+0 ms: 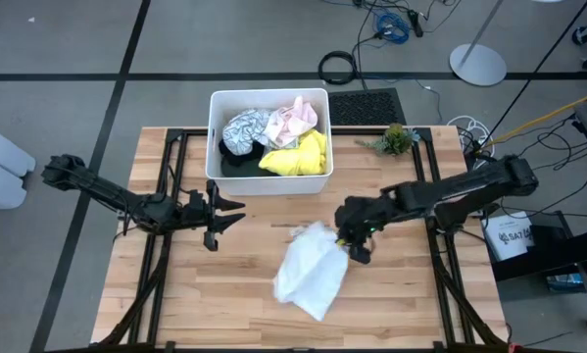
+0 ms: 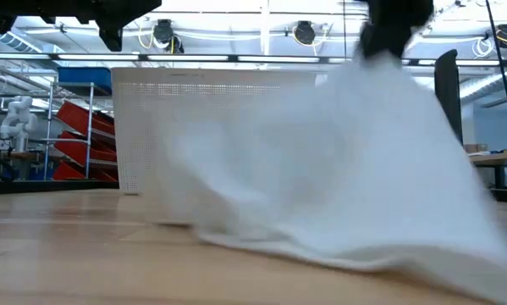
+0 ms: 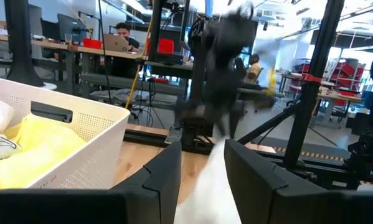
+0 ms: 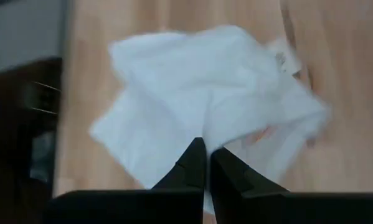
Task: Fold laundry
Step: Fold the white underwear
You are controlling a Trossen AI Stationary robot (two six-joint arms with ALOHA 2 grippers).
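A white garment point(image 1: 311, 270) lies crumpled on the wooden table in front of the white bin point(image 1: 215, 147). My right gripper point(image 1: 350, 243) is shut on its far right part. In the low view the garment point(image 2: 321, 186) slopes down from the gripper point(image 2: 388, 30) to the tabletop. My left gripper point(image 1: 232, 214) hovers open and empty left of the garment, near the bin's front left corner. The bin holds a yellow garment point(image 1: 295, 157), a white one with grey pattern point(image 1: 244, 127), a pale pink-white one point(image 1: 295, 118) and a dark one point(image 1: 236, 157). My right gripper pinches a bunched ridge of the garment point(image 4: 205, 127) between its two shut fingers, at the garment's far right part. The fingers come from above, slanting from the table's right. That part is raised, and the rest point(image 2: 338, 246) drapes down and lies on the table.
The bin point(image 2: 194, 110) stands at the table's far middle, just behind the garment. A small green plant point(image 1: 396, 139) sits at the far right. Bare wood lies near the front edge and to the left. A person sits at a desk point(image 3: 121, 37) in the room beyond.
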